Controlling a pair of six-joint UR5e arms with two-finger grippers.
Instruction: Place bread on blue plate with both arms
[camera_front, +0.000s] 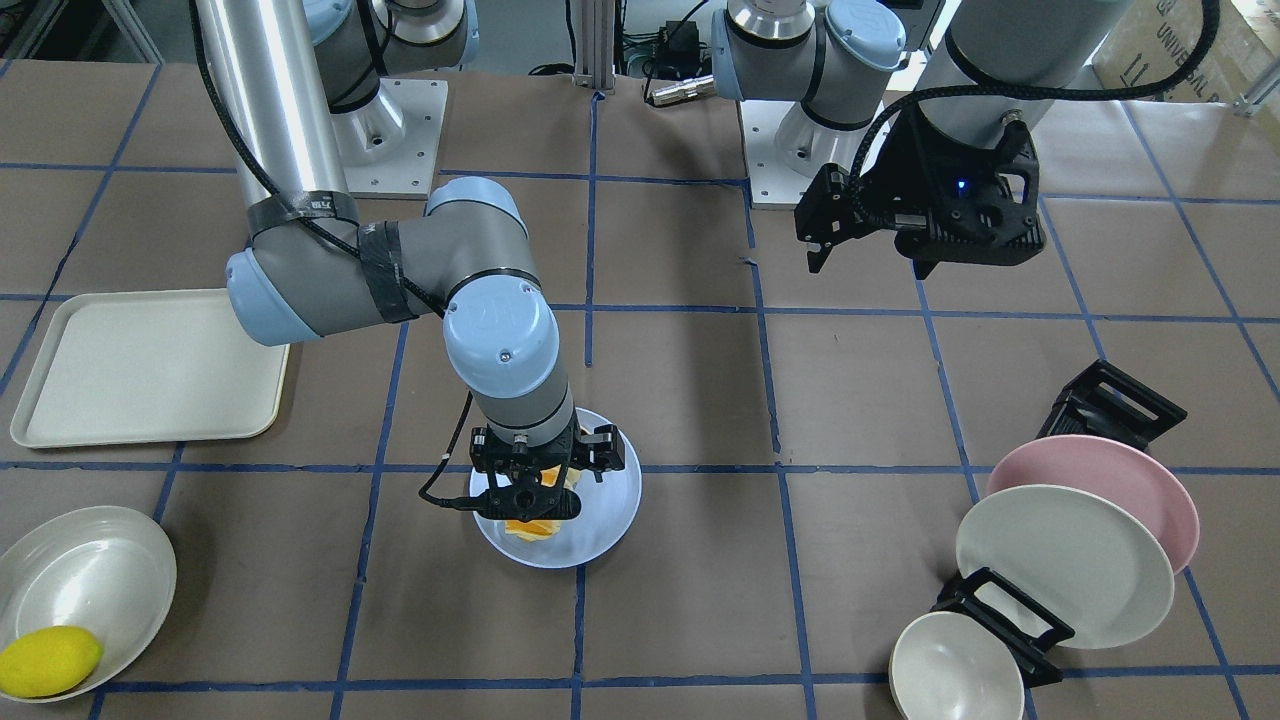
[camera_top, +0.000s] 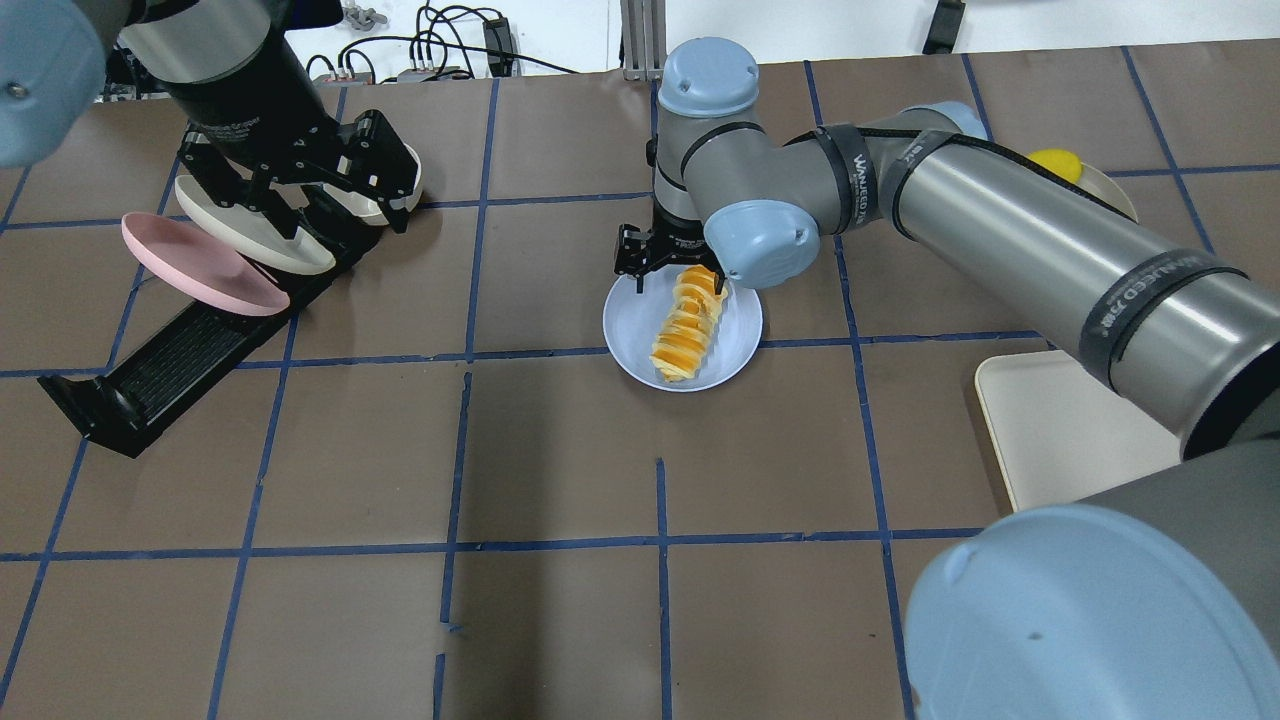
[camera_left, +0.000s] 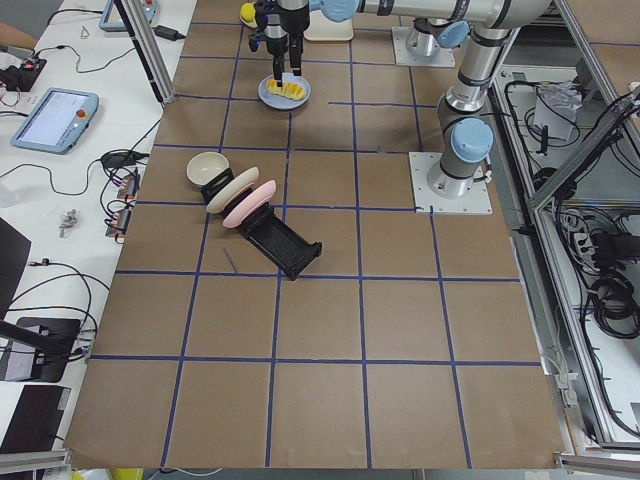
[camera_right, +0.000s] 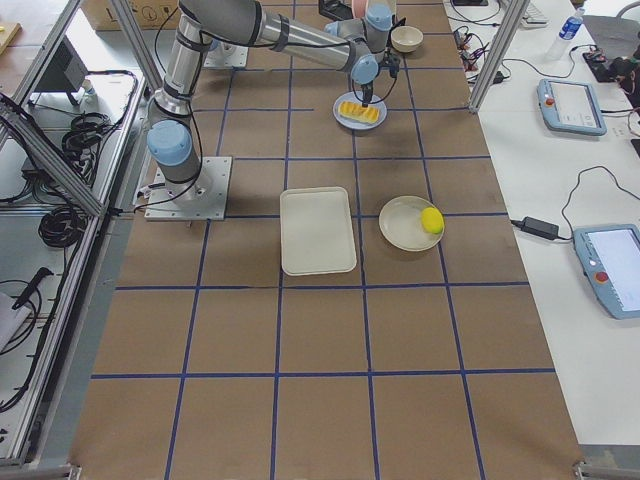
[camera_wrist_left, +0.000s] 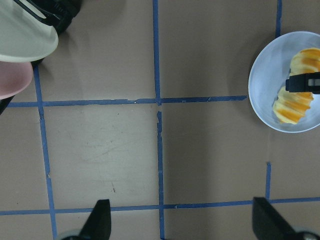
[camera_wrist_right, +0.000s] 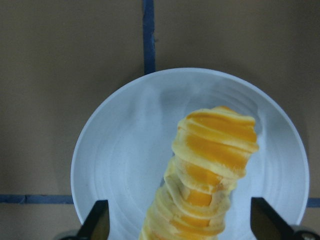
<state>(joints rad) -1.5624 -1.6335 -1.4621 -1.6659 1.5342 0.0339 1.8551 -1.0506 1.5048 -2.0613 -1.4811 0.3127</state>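
The bread (camera_top: 685, 325), a ridged orange and pale yellow loaf, lies on the blue plate (camera_top: 628, 335) near the table's middle. My right gripper (camera_wrist_right: 180, 222) hangs just above the plate, open, with one fingertip (camera_wrist_right: 97, 222) on each side of the loaf's near end and neither touching it. The bread (camera_wrist_right: 210, 160) and the plate (camera_wrist_right: 120, 160) fill the right wrist view. My left gripper (camera_front: 870, 265) is open and empty, held high over bare table near the dish rack. The left wrist view shows the plate (camera_wrist_left: 265, 80) and the bread (camera_wrist_left: 295, 105) at its right edge.
A black dish rack (camera_top: 180, 350) at the left holds a pink plate (camera_top: 200, 265) and a cream plate (camera_top: 250, 235), with a white bowl (camera_front: 955, 665) beside it. A cream tray (camera_front: 150, 365) and a bowl (camera_front: 85, 575) with a lemon (camera_front: 50, 660) lie on the right arm's side.
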